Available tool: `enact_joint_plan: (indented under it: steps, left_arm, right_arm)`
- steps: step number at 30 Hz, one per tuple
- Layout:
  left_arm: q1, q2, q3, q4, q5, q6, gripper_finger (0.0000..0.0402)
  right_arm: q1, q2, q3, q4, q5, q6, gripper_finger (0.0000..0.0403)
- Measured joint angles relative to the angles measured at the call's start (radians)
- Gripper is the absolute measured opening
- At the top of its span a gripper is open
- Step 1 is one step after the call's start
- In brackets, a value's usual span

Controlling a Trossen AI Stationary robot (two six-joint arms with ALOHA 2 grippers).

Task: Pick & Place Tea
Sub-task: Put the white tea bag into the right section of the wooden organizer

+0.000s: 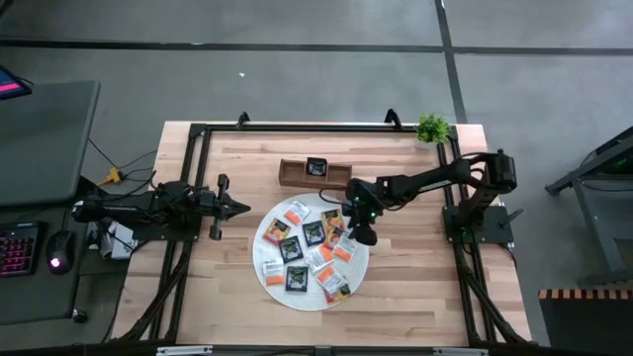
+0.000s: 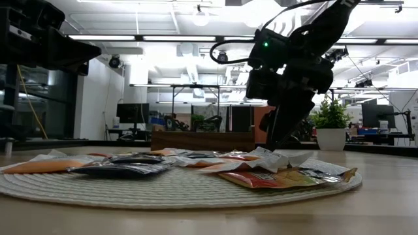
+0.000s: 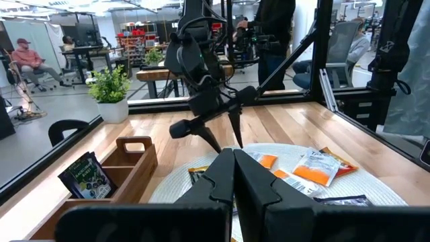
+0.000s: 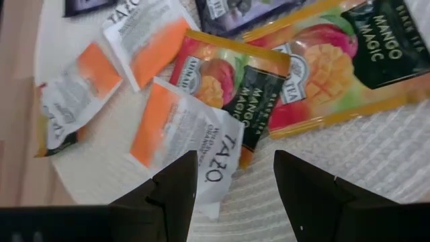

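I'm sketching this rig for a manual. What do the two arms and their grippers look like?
Both arms are dark, nearly black, built of jointed segments. The left gripper ends in two slim black fingers tapering to a point. The right gripper has two flat, wedge-shaped black fingers and a bulky black wrist block showing a small green light, with black cables looping beside it.

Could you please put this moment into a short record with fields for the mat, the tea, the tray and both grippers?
mat: round white mat at the table's middle
tea: about a dozen tea sachets, black, orange and white, scattered flat on the mat
tray: wooden tray beyond the mat, one black sachet in its middle compartment
right gripper: right gripper open, just above the mat's right side, over a white and orange sachet, holding nothing
left gripper: left gripper shut, waiting left of the mat, empty
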Motion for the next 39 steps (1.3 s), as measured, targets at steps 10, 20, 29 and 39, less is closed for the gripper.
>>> enact_joint_plan:
  steps: [10, 20, 29, 39]
  left_arm:
    - [0.0, 0.0, 0.0, 0.0, 0.0, 0.0, 0.0]
    - [0.0, 0.0, 0.0, 0.0, 0.0, 0.0, 0.0]
    - [0.0, 0.0, 0.0, 0.0, 0.0, 0.0, 0.0]
    - [0.0, 0.0, 0.0, 0.0, 0.0, 0.0, 0.0]
  right_arm:
    - [0.004, 0.031, 0.0, 0.048, -0.004, 0.031, 0.0193]
    - [0.034, 0.036, 0.0, 0.065, -0.005, 0.045, 0.0193]
    - [0.034, 0.036, 0.0, 0.07, 0.051, 0.048, 0.0188]
    - [0.034, 0.036, 0.0, 0.07, 0.058, 0.049, 0.0103]
